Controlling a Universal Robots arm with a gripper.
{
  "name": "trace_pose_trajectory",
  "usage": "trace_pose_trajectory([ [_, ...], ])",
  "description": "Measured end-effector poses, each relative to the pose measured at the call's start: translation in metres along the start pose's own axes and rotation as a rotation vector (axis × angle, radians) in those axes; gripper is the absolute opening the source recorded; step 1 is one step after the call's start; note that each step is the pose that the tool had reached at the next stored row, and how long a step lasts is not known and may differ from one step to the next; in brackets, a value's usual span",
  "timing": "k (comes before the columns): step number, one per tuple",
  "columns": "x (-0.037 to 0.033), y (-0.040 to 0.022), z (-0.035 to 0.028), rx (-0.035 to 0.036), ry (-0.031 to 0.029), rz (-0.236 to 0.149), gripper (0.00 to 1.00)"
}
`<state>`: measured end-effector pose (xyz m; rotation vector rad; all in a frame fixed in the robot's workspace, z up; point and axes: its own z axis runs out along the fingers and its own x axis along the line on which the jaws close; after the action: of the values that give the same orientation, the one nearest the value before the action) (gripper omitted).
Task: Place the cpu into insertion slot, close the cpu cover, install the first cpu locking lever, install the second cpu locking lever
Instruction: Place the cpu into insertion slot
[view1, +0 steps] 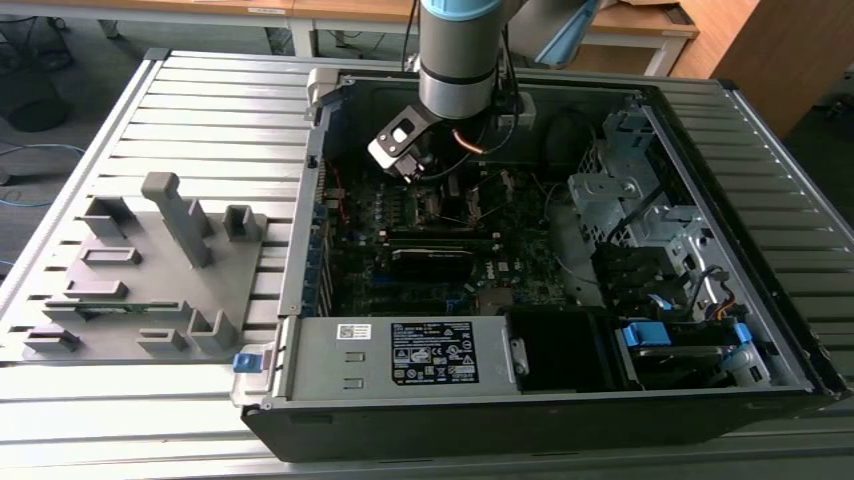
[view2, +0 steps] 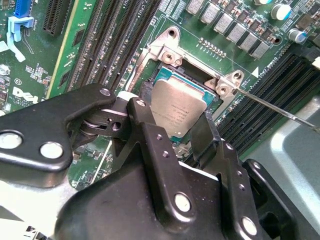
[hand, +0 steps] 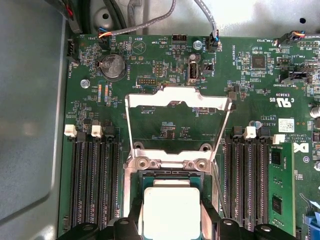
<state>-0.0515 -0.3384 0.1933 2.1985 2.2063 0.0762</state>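
The cpu (view2: 182, 100), a flat square chip with a dull grey metal top, is held between my gripper's (view2: 172, 117) black fingers (view2: 145, 135). It sits in or just above the insertion slot (view2: 165, 75), slightly tilted; I cannot tell whether it is seated. In the first wrist view the cpu (hand: 171, 205) shows pale between the gripper (hand: 171, 225) fingers, over the insertion slot (hand: 167, 176). The cpu cover (hand: 177, 91), a silvery frame, is swung open away from the slot. A thin locking lever rod (view2: 280, 107) sticks out sideways. In the exterior view the gripper (view1: 447, 190) hangs low over the motherboard.
Long black memory slots (hand: 92, 180) flank the socket on both sides. The open computer case holds a power supply with a white-and-black label (view1: 431, 352) at the front and drive bays (view1: 627, 190) on the exterior view's right. A grey parts fixture (view1: 147, 270) lies outside the case on the left.
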Motion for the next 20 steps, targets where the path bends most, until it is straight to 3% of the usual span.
trace_pose_trajectory([
  [20,-0.0001,0.0016,0.0012,0.0003,-0.0004,0.000,0.54],
])
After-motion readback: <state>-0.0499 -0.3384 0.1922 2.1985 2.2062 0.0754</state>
